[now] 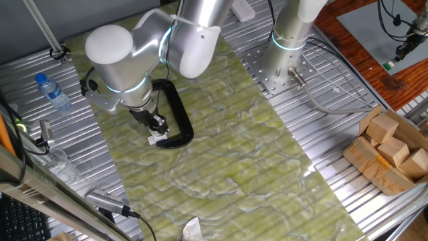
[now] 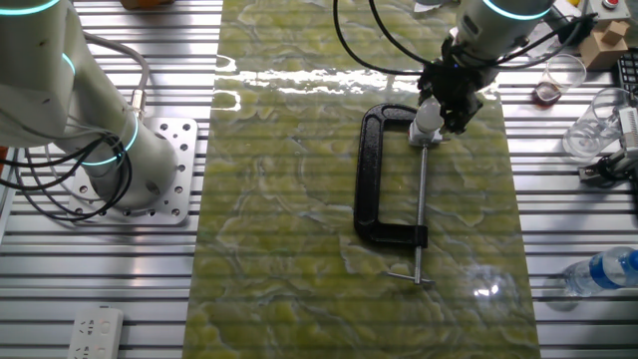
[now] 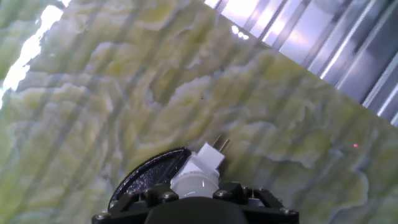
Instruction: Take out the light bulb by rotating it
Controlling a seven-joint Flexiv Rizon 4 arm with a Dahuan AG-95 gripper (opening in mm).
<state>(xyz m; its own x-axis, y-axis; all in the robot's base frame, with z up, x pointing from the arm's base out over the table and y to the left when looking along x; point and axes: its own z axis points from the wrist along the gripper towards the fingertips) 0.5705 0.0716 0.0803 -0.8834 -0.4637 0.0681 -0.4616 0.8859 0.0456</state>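
The light bulb (image 3: 194, 184) is a small white rounded shape at the bottom of the hand view, plugged into a white boxy socket piece (image 3: 209, 159) with two metal prongs. The socket sits at the jaw of a black C-shaped clamp (image 2: 373, 170) lying flat on the green mat, its screw rod (image 2: 421, 204) running toward the near edge. My gripper (image 2: 445, 108) stands over that end of the clamp, shut on the bulb (image 2: 427, 124). From the opposite side, the gripper (image 1: 157, 126) hides most of the bulb, and only a white bit (image 1: 154, 140) shows beneath it.
A second arm's base (image 2: 125, 170) stands on a metal plate left of the mat. There is a water bottle (image 2: 603, 271) and clear cups (image 2: 560, 78) to the right, a carton of wooden blocks (image 1: 391, 150), and a power strip (image 2: 95, 334).
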